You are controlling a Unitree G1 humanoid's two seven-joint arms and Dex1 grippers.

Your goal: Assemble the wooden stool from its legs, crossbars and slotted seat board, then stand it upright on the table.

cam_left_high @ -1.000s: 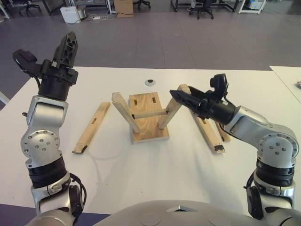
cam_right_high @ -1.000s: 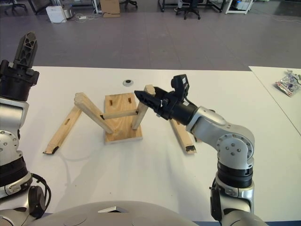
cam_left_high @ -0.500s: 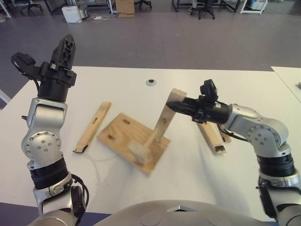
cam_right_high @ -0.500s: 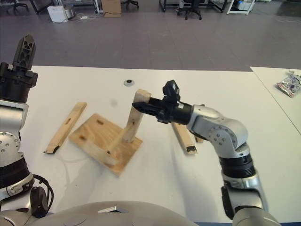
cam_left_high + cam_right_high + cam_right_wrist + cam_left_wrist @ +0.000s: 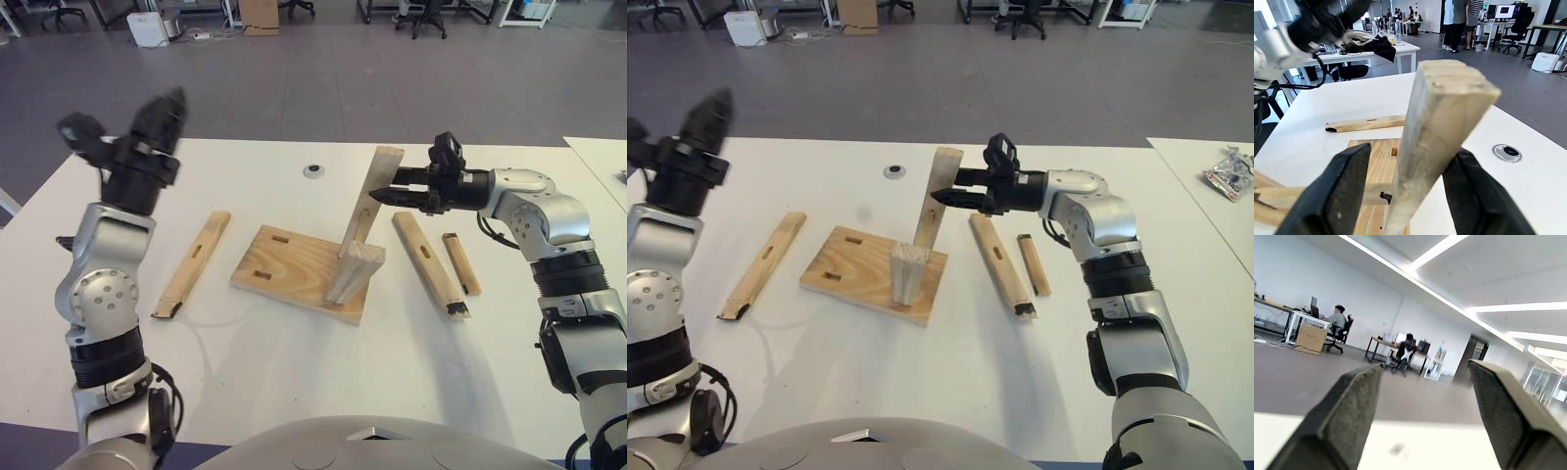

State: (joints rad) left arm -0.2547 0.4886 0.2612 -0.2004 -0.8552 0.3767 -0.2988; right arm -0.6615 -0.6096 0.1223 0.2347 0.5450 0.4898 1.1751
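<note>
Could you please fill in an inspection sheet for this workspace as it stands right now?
surface: white table, flat.
job's things: seat board lies flat; one leg tilts over it, joined by a crossbar to a second leg resting on the board; one loose leg on the board's left; another loose leg and a short crossbar on its right.
clutter: round grommet; packet on the next table.
hands: left hand raised, open, empty; right hand part open around the tilted leg.
cables: black cable along the right forearm.
surroundings: grey floor, office chairs, cardboard box.
</note>
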